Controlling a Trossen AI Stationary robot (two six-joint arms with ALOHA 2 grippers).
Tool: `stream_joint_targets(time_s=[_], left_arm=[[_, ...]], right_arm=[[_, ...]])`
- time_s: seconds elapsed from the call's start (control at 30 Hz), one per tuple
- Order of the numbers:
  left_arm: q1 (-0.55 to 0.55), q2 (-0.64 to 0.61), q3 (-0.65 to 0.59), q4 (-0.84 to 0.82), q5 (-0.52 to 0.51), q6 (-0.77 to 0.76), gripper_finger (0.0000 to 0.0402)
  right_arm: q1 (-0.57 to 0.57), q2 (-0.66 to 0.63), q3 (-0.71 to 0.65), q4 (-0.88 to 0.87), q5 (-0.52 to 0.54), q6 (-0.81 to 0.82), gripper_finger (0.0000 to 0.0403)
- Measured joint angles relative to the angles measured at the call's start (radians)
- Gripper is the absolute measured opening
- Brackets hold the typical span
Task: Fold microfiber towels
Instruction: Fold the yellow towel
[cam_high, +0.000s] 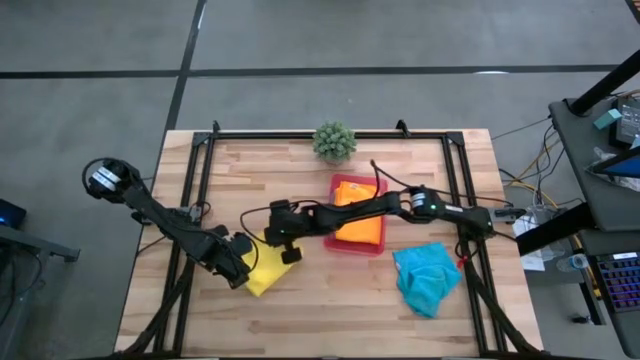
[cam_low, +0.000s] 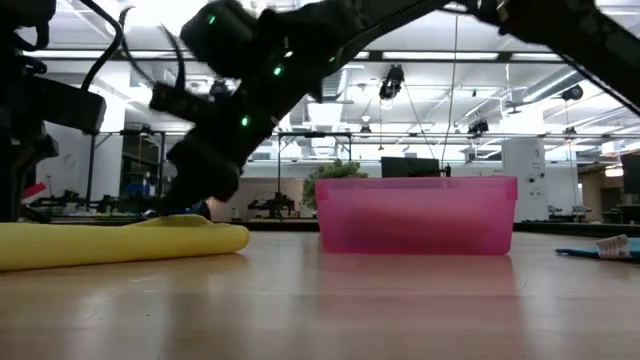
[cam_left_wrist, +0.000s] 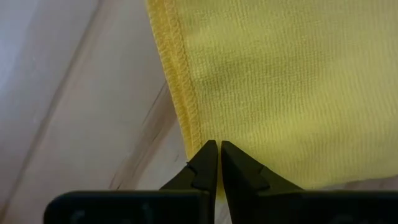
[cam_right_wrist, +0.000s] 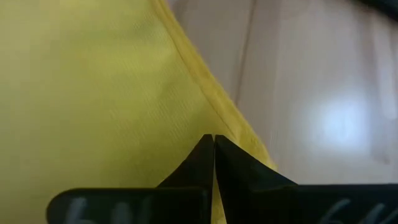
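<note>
Left end effector (cam_left_wrist: 219, 152): fingers pressed together, tips at stitched edge of yellow towel (cam_left_wrist: 280, 81); whether cloth is pinched, cannot tell. Sits at towel's left side, near-left part of counter (cam_high: 300, 310).

Right end effector (cam_right_wrist: 213, 144): clenched, tips on same yellow towel close to its edge, at towel's right-far side; grip on cloth unclear.

Yellow towel lies flat on counter between both end effectors.

Orange towel (cam_high: 362, 230) inside pink tray (cam_high: 341, 185), centre of counter.

Turquoise towel (cam_high: 427, 276) crumpled, right of tray.

Potted plant (cam_high: 334, 141) at far edge.
</note>
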Motion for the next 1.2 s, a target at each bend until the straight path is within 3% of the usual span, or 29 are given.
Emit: stream_joint_targets(time_s=[0.2,0.3,0.83,1.2], left_arm=[[0.000,0.000,0.000,-0.001,0.003,-0.002,0.0008],[-0.001,0.000,0.000,-0.006,0.008,-0.002,0.0008],[-0.001,-0.058,0.048,-0.133,0.047,0.008,0.0008],[-0.003,-0.067,0.111,-0.113,0.048,0.002,0.0008]], right_arm=[[-0.026,0.058,0.102,-0.143,0.016,0.022,0.0009],[-0.027,0.058,0.104,-0.155,0.055,0.018,0.0009],[-0.015,-0.023,0.102,-0.229,0.061,0.000,0.0009],[0.073,-0.040,0.100,-0.382,0.058,0.032,0.0009]])
